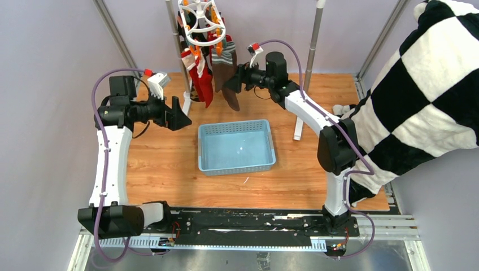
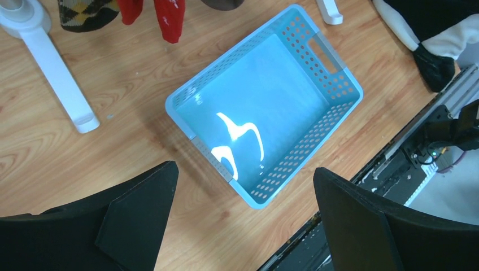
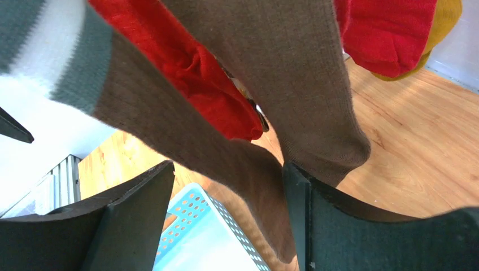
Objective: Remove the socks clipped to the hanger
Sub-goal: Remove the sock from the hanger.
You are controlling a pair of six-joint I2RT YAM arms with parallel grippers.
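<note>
At the far edge of the wooden desk, soft fabric socks in red, brown and mustard hung from the white plastic ring hanger. Right fingers stood released, with the limp, striped-cuffed brown sock between them. Left fingers gaped empty near the desk's left edge. The cloth would likely stretch, so a pinch high up by the orange pegs seemed best.

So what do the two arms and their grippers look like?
Both arms are alike: the left arm and right arm have white links, black joints and a purple cable alongside. The left gripper and right gripper have broad black wedge-shaped fingers.
</note>
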